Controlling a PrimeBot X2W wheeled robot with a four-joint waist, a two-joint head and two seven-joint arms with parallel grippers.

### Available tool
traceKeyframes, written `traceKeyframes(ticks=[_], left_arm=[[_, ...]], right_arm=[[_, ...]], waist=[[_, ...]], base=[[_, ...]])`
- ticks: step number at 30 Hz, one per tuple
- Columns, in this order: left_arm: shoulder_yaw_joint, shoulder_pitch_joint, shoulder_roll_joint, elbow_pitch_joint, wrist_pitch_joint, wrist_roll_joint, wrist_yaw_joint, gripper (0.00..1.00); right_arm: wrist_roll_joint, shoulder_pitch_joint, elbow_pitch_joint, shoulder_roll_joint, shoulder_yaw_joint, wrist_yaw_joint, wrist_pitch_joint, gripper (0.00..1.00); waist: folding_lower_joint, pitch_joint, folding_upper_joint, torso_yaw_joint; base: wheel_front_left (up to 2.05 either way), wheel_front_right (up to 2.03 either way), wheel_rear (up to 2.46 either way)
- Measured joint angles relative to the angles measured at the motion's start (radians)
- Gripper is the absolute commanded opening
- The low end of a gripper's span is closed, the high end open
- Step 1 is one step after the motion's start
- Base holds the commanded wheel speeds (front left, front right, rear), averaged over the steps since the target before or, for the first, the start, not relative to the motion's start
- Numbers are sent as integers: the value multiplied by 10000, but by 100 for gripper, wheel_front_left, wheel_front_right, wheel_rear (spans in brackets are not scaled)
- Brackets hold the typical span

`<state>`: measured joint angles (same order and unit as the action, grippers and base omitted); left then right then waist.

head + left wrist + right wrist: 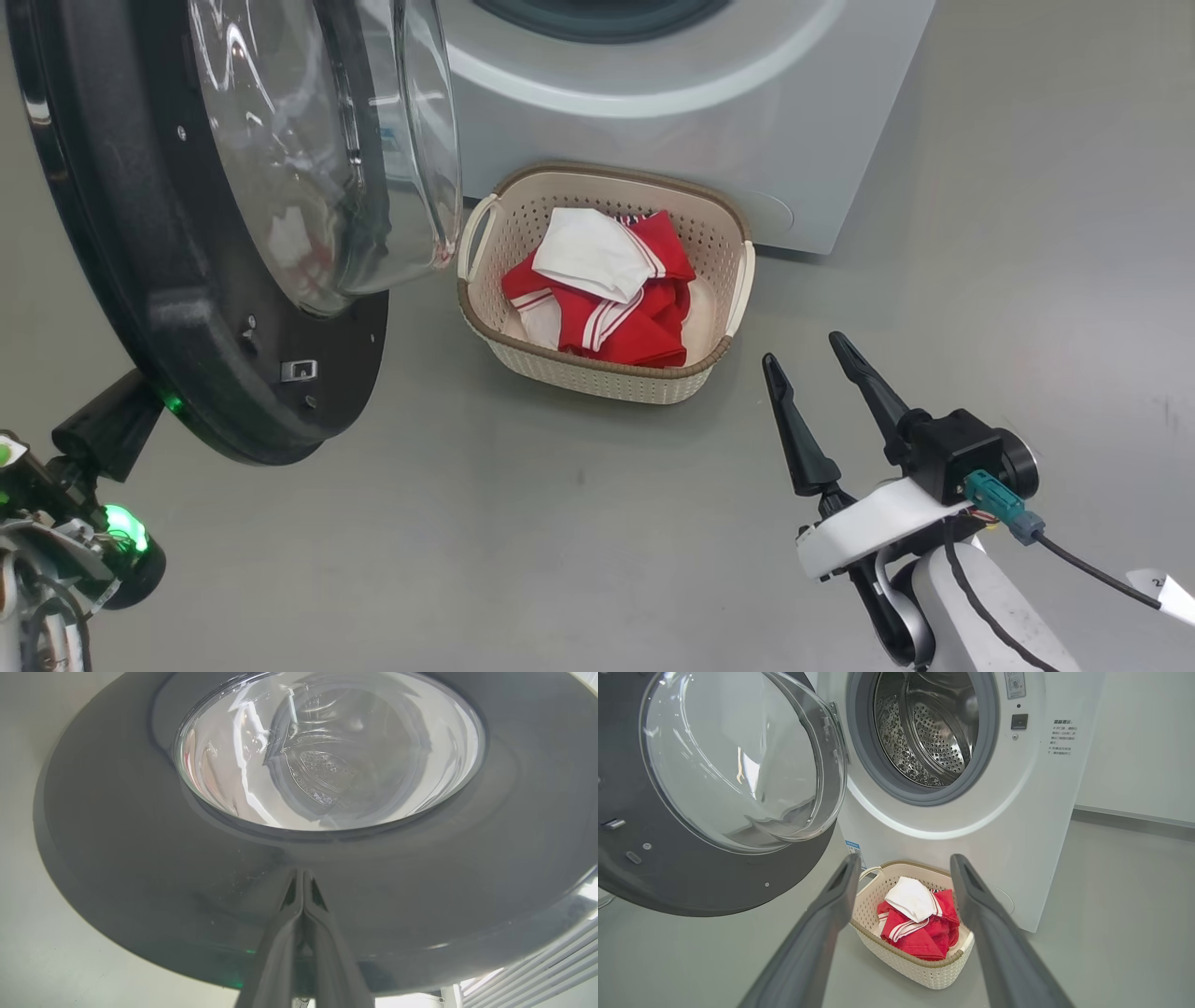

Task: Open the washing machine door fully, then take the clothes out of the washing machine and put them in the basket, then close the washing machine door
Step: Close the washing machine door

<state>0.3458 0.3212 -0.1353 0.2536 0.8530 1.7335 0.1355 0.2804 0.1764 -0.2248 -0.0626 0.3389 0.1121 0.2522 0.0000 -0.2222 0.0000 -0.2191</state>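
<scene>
The left gripper (302, 875) has its fingers pressed together on nothing, tips at the black frame of the open door (187, 355). Just right of the door, the basket (597, 378) stands on the floor (560, 523) at the foot of the washing machine (747, 121), with the clothes (644, 317) inside. The right gripper (803, 349) hovers nearby, spread wide and empty.

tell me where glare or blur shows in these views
Head view: white glare streaks on the washing machine door, the clothes sharp. Left wrist view: reflections warp the glass, the left gripper looks soft. Right wrist view: the right gripper blurs up close, the drum crisp.
</scene>
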Motion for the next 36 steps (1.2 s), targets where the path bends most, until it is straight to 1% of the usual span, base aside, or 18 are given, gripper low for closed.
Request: traceKeyframes(ticks=[8, 14, 26, 36], left_arm=[[-301, -249, 353, -351, 4, 113, 0, 0], [-418, -398, 606, -531, -65, 447, 0, 0], [-805, -570, 807, -849, -382, 617, 0, 0], [-1129, -570, 894, -800, -1118, 988, 0, 0]], right_arm=[[21, -2, -58, 8, 75, 2, 0, 100], [107, -3, -77, 13, 107, 2, 0, 100], [163, -2, -69, 25, 128, 0, 0, 100], [242, 9, -2, 40, 82, -4, 0, 100]], waist=[[0, 187, 0, 344], [0, 297, 0, 659], [0, 373, 0, 1357], [0, 262, 0, 2139]], base=[[0, 0, 0], [0, 0, 0], [0, 0, 0], [0, 0, 0]])
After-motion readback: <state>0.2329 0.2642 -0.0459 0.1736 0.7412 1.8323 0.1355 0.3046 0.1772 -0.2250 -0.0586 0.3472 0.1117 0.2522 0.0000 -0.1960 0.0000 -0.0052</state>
